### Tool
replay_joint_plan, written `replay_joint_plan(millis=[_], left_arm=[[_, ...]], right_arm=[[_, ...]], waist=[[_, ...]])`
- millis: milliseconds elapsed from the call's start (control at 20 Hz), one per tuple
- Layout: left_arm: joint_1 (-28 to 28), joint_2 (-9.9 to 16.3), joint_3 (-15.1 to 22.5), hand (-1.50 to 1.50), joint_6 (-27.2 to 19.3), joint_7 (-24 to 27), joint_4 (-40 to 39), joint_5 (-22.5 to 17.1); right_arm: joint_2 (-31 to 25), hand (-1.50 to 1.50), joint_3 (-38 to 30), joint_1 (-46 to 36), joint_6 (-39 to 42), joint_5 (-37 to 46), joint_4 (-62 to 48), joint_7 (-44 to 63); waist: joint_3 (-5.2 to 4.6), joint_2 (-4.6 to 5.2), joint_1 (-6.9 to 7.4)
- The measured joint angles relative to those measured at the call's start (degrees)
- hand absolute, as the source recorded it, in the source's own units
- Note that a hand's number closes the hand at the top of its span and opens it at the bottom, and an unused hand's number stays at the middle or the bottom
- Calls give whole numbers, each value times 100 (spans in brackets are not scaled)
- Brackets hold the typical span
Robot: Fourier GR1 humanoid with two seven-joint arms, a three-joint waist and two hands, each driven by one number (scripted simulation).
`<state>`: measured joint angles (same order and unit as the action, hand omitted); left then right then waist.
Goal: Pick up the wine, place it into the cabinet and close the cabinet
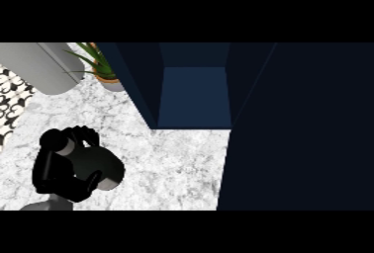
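Note:
The dark navy cabinet stands open at the back of the marble counter. Its blue inside shows nothing standing in it. A wide dark door panel fills the right side of the view and hides whatever lies behind it. A dark wine bottle shows at the lower left. My left hand rests at the lower left over the counter, fingers closed around the wine bottle. My right hand is out of sight.
A potted plant stands at the back left beside the cabinet's left wall. A grey rounded object lies in the top left corner. A black-and-white patterned surface runs along the left edge.

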<state>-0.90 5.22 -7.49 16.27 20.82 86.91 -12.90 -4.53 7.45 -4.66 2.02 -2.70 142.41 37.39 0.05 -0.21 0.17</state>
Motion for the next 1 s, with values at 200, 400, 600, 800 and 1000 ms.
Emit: replay_joint_plan(millis=[200, 400, 600, 800, 1000], left_arm=[[46, -171, 317, 150, -296, -672, 718, 74], [-86, -345, 686, 150, -675, -1312, 1284, 248], [-258, -454, 1183, 150, -1058, -1911, 1738, 247], [-585, -495, 1768, 150, -1711, -2133, 1836, 233], [-1021, -511, 2267, 150, -2422, -2486, 1918, 289]], right_arm=[[-17, -150, -88, 41, 63, -12, 11, -70], [18, -150, -71, -16, 52, -12, 4, -39], [32, -150, -21, -4, 38, -6, 14, 30], [108, -150, 92, -62, -38, 23, -9, 76], [54, -150, 28, 76, 56, 3, 25, 45]], waist=[[-1, 3, -13], [-2, 6, -20], [-3, 6, -31], [-3, 10, -41], [-3, 9, -61]])
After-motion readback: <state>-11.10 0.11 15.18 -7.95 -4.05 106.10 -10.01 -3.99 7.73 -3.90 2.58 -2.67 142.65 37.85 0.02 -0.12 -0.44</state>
